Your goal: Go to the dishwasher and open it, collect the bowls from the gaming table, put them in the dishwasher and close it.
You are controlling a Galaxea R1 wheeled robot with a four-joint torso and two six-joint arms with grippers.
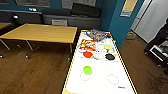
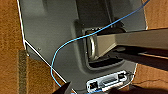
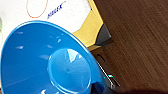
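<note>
The gaming table (image 1: 100, 85) stretches ahead of me with a glossy white top and yellow sides. On it lie a lime green bowl (image 1: 87, 69), an orange-red bowl (image 1: 88, 54), a pale yellow bowl (image 1: 108, 47) and a black bowl (image 1: 110, 56). In the right wrist view a blue bowl (image 3: 47, 60) looms large above the table's near corner (image 3: 93, 32), with my right gripper (image 3: 101, 85) shut on its rim. My left gripper (image 2: 100, 91) hangs low over my own grey base (image 2: 50, 30). The dishwasher is out of view.
A yellow-topped table (image 1: 42, 32) stands to the left on wooden floor (image 1: 32, 72). A pile of colourful items (image 1: 96, 35) sits at the gaming table's far end. A teal wall corner (image 1: 117, 22) and a dark wheeled rig (image 1: 157, 50) are on the right.
</note>
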